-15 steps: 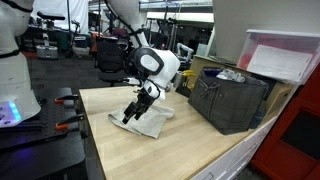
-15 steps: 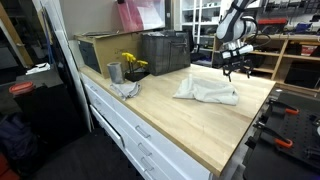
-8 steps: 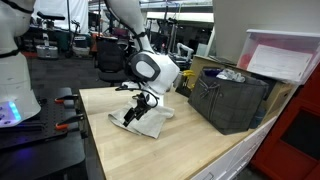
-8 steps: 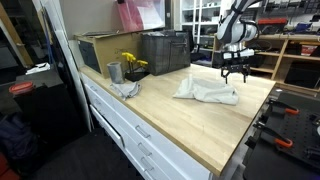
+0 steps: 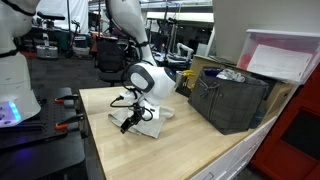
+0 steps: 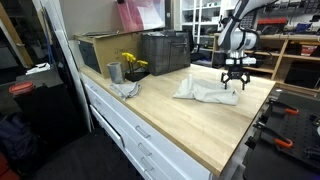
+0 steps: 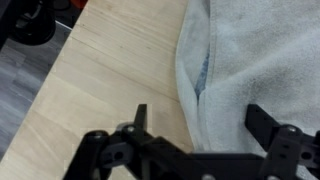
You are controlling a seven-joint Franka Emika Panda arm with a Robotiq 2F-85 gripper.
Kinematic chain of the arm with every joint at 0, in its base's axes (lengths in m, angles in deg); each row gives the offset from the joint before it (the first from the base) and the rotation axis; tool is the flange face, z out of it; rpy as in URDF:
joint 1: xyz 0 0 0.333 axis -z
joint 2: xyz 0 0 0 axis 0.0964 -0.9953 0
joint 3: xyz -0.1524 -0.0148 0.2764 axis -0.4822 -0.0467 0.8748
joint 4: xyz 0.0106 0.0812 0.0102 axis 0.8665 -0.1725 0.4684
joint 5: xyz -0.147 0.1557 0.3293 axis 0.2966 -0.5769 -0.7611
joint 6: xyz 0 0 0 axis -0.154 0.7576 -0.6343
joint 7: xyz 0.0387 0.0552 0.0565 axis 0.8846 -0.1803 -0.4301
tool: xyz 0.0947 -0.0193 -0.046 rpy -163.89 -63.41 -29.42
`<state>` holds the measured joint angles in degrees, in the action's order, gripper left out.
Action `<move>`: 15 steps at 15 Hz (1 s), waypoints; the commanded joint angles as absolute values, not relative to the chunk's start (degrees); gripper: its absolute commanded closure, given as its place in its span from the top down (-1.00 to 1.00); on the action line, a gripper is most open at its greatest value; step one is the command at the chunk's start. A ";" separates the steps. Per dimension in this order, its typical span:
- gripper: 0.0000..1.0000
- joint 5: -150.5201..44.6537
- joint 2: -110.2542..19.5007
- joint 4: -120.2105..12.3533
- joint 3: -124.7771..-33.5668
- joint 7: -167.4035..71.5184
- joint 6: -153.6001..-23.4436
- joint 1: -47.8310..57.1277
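Panda arm above a pale towel (image 5: 152, 124) lying crumpled on the wooden bench (image 5: 150, 155), close to the bench's far edge and well apart from the dark crate (image 5: 230, 100). In both exterior views the claw (image 5: 127, 122) points downward and hangs low over one end of the towel (image 6: 205, 94); whether it touches the fabric cannot be told. In the wrist view the claw (image 7: 197, 110) stands wide, holding nothing: one finger over bare bench (image 7: 110, 70), the other over the towel (image 7: 250, 50), so that a folded border of the cloth runs between them. The towel appears light, soft and limp; it would likely sag and unfold when lifted, and drag rather than slide as one piece. The raised fold at the border looks the best place to pinch, since flat single layers offer little to grip. Also on the bench, at its opposite end: a metal cup (image 6: 114, 72), yellow-handled tools (image 6: 130, 62) and a grey cloth (image 6: 127, 88).
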<state>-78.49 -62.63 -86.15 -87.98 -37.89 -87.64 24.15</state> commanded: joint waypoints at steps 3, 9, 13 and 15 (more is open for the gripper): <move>0.17 -84.09 -64.85 -85.26 -85.55 -42.31 -89.19 27.29; -0.70 -82.50 -62.21 -86.93 -87.42 -40.00 -89.38 26.53; -1.00 -78.09 -58.01 -89.35 -90.30 -35.43 -89.67 22.68; -0.94 -73.77 -55.74 -90.50 -92.46 -31.46 -89.78 19.60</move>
